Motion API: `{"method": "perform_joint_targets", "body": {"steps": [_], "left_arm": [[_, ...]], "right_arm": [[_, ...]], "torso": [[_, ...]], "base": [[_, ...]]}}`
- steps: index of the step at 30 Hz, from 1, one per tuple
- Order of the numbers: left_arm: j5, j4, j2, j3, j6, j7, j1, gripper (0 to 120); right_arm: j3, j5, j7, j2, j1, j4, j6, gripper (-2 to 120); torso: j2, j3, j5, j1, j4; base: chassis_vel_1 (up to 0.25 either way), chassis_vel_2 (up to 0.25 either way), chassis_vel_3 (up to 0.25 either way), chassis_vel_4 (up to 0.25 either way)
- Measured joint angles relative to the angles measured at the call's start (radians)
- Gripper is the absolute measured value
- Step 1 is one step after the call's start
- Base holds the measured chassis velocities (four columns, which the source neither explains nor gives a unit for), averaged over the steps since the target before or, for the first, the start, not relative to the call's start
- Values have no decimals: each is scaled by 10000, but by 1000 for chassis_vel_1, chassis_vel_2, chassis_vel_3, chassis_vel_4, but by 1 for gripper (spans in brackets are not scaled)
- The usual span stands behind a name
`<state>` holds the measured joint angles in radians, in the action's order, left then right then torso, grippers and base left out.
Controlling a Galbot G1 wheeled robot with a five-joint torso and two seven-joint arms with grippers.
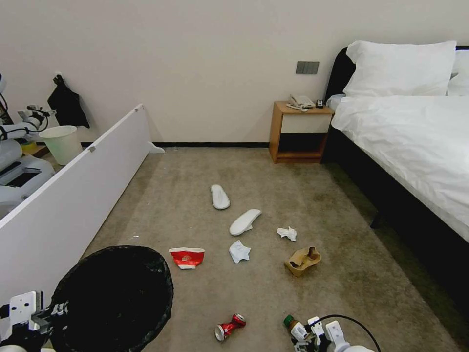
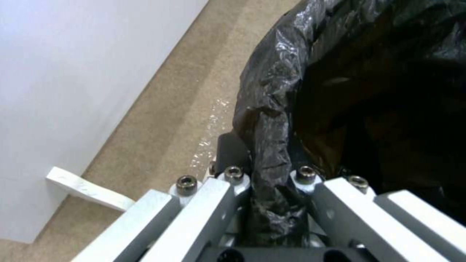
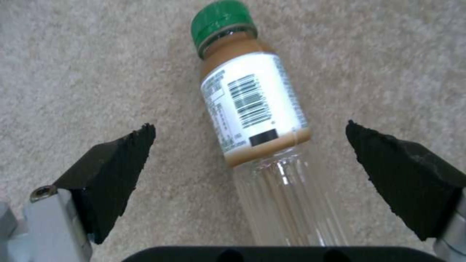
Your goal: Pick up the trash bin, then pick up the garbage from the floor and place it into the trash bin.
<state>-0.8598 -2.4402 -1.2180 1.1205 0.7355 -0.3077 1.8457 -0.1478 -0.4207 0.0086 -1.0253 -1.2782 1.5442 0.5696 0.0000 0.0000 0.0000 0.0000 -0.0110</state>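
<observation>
The green-capped bottle [image 3: 257, 120] is seen lying on the carpet [image 1: 195, 186] between the spread, empty fingers [image 3: 116, 171] of the right gripper [image 3: 250, 145]; it is judged light, smooth and easily rolled, best taken across its labelled middle. Beside the bottle, past the crushed red can [image 1: 229, 326], the trash bin [image 1: 115, 298] is held by its soft bag-lined rim in the clenched left gripper [image 2: 269, 203]. Open carpet is left around the bottle, with the white panel [image 1: 73, 195] beyond the bin.

White-grey link bars with dark hex screws, black wedge fingertips [image 3: 116, 171], black cable, perhaps rubber-padded
</observation>
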Motion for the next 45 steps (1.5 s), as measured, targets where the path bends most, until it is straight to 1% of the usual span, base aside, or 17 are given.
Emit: {"method": "perform_joint_targets", "body": {"steps": [6, 7, 8, 9, 11, 12, 15, 17, 18, 20, 21, 22, 25, 27, 30, 33, 45], "left_arm": [[-58, -8, 9, 80, 0, 12, 48, 3], [-59, -9, 3, 79, 0, 14, 51, 3], [-59, -9, -2, 73, 0, 14, 51, 3], [-59, -9, -2, 73, 0, 14, 51, 3], [-63, -11, -3, 64, 0, 17, 45, 3], [-63, -11, -3, 64, 0, 17, 45, 3], [-83, -17, 4, 94, 0, 20, 41, 3], [-110, -26, 9, 125, 1, 27, 60, 3], [-110, -26, 9, 125, 1, 27, 60, 3], [-119, -42, 9, 129, 1, 29, 65, 3], [-119, -42, 9, 129, 1, 29, 65, 3], [-135, -52, 6, 133, 0, 31, 71, 3], [-148, -56, 3, 139, 0, 33, 83, 3], [-166, -58, -3, 170, 0, 38, 115, 3], [-200, -63, -6, 202, 0, 45, 142, 3], [-226, -64, -6, 240, 0, 49, 164, 3], [-299, -78, 10, 306, 0, 68, 211, 3]], "right_arm": [[58, -71, 24, -122, 153, -167, 123, 99], [58, -90, 28, -134, 181, -186, 164, 96], [58, -122, 29, -140, 214, -211, 214, 90], [58, -122, 29, -140, 214, -211, 214, 90], [49, -156, 30, -140, 232, -248, 275, 79], [49, -156, 30, -140, 232, -248, 275, 79], [20, -186, 32, -132, 219, -283, 296, 71], [-12, -275, 34, -102, 172, -285, 330, 57], [-12, -275, 34, -102, 172, -285, 330, 57], [-23, -293, 34, -76, 162, -284, 345, 48], [-23, -293, 34, -76, 162, -284, 345, 48], [-35, -305, 34, -66, 158, -282, 358, 40], [-46, -318, 34, -53, 145, -279, 368, 36], [-54, -324, 36, -36, 117, -274, 384, 28], [-55, -323, 35, -27, 87, -271, 390, 22], [-56, -319, 38, -23, 68, -269, 406, 18], [-205, -319, 20, -28, -44, -269, 435, 18]], "torso": [[0, 0, 0, 0, 0], [-1, 0, 1, 0, 0], [0, 0, 0, 0, 0], [0, 0, 0, 0, 0], [0, 0, 0, 0, 0], [0, 0, 0, 0, 0], [0, 0, 0, 0, 0], [0, 0, 0, 0, 0], [0, 0, 0, 0, 0], [0, 0, -1, 0, 0], [0, 0, -1, 0, 0], [0, -1, -1, 0, 0], [0, -1, -1, 0, 0], [0, -1, -2, 0, 1], [1, -1, -1, 0, 1], [3, -2, -2, 0, 0], [3, -1, 3, 0, 3]], "base": [[0, 0, 0, 0], [0, 0, 0, 0], [0, 0, 0, 0], [0, 0, 0, 0], [0, 0, 0, 0], [0, 0, 0, 0], [0, 0, 0, 0], [0, 0, 0, 0], [0, 0, 0, 0], [0, 0, 0, 0], [0, 0, 0, 0], [0, 0, 0, 0], [0, 0, 0, 0], [0, 0, 0, 0], [0, 0, 0, 0], [0, 0, 0, 0], [0, 0, 0, 0]]}}
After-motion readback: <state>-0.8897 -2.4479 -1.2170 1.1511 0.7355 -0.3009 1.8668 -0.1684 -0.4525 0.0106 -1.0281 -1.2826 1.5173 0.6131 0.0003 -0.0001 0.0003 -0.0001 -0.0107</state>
